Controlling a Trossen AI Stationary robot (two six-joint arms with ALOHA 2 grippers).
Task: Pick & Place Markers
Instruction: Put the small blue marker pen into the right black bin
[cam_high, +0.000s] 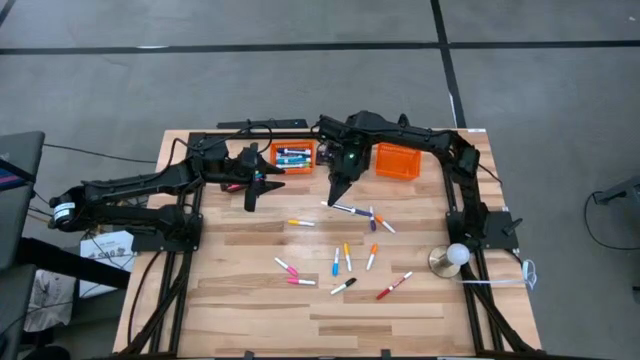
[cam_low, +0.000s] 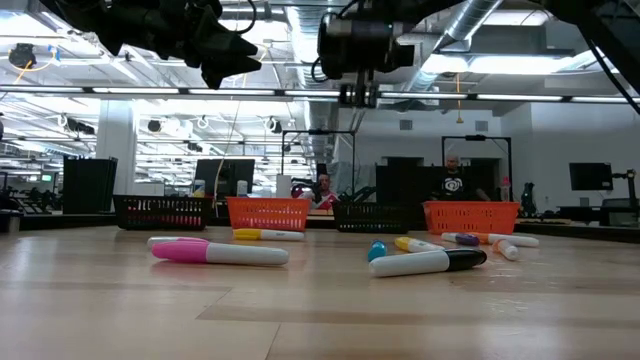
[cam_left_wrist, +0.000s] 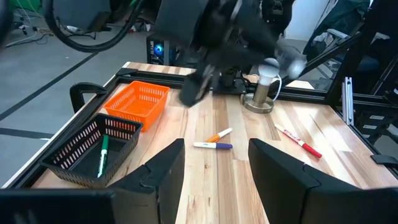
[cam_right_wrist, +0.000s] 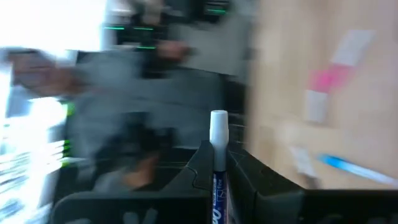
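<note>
Wooden planks make up the table (cam_high: 250, 300) we look down on, with markers (cam_high: 340, 262) scattered across its middle and more lying in an orange basket (cam_high: 293, 156) at the far edge. We see the right gripper (cam_high: 338, 196) hanging above the table just in front of that basket, its fingers (cam_right_wrist: 200, 163) closed on a blue-printed marker with a white end (cam_right_wrist: 218, 155). We find the left gripper (cam_high: 253, 198) nearby, to the basket's left, fingers (cam_left_wrist: 163, 177) standing apart around nothing. A second orange basket (cam_high: 397, 160) sits to the right.
</note>
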